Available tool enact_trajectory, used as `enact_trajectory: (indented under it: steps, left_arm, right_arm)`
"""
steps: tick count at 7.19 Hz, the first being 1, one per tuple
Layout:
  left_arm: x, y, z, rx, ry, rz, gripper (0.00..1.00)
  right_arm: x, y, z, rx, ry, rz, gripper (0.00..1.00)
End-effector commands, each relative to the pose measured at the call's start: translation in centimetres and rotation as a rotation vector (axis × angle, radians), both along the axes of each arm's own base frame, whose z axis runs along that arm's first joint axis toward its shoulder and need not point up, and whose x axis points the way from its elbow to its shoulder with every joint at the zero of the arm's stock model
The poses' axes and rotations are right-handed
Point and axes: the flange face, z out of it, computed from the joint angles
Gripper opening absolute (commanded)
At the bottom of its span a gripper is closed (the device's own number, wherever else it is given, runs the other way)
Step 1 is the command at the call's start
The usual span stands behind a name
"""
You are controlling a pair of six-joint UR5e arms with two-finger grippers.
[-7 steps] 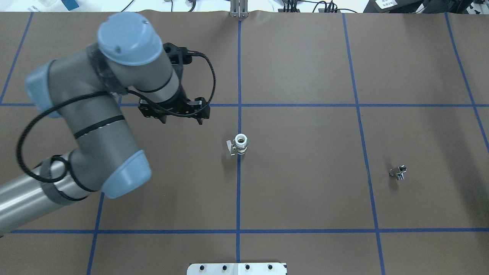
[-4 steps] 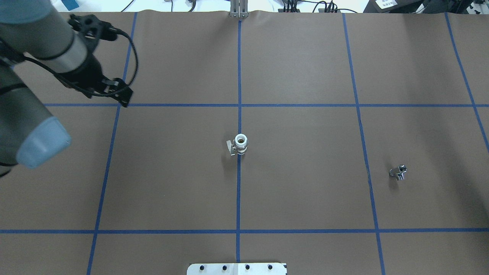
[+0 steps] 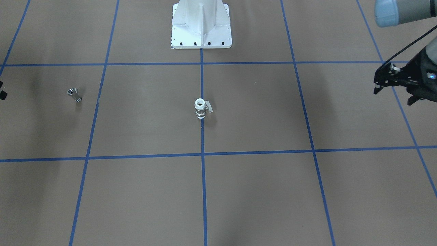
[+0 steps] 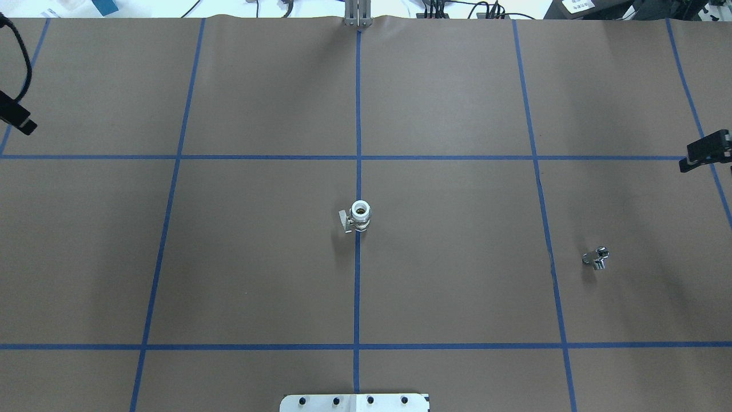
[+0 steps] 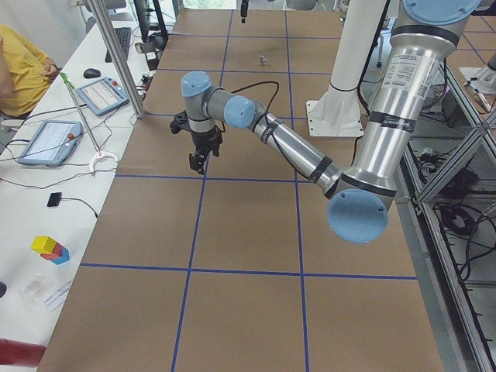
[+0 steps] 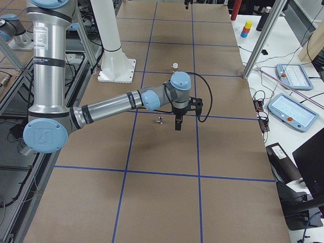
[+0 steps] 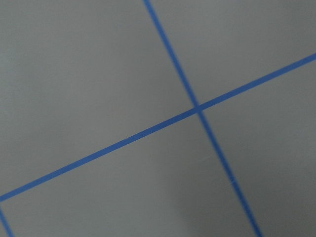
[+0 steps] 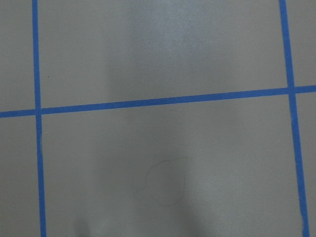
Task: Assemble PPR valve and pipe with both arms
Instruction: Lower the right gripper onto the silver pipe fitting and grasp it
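PPR valve (image 4: 360,216) stands upright mid-surface (image 4: 457,286) on the central blue tape line (image 4: 358,103), white end up, lever toward the robot's left. Pipe (image 4: 596,258) lies well apart, on the robot's right. Left gripper (image 3: 392,96) hovers at the far left edge, fingers spread, empty. Right gripper (image 6: 177,121) hangs near the pipe, clear of it; its fingers are spread.
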Motion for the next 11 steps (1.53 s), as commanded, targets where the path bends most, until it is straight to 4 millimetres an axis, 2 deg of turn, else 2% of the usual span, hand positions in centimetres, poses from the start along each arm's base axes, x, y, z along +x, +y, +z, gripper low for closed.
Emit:
enact_trajectory:
  steps: [1,3,5,9,10,11]
  left_arm:
    - [-1.4,0.4,1.3,-0.001,-0.002,0.002,0.99]
    - [-1.3,0.4,1.4,-0.006,-0.002,0.002,0.99]
    - [-1.0,0.3,1.5,-0.011,-0.003,0.005,0.99]
    - [-1.1,0.4,1.2,-0.006,0.003,0.003,0.99]
    - [-1.1,0.5,1.1,-0.005,0.005,0.004,0.99]
    - [-1.1,0.5,1.2,-0.008,0.004,0.004,0.99]
  right_arm:
    - [-7.8,2.0,-0.4,0.032,0.038,-0.015,1.00]
    - [-12.5,3.9,-0.8,0.018,0.028,-0.020,1.00]
    - [-15.2,5.4,-0.5,0.017,0.054,-0.045,1.00]
    - [-16.7,8.3,1.0,0.012,0.036,-0.023,0.97]
    - [-17.1,8.8,1.4,0.022,0.054,-0.028,0.95]
    - [-17.4,9.1,1.6,0.021,0.056,-0.035,0.87]
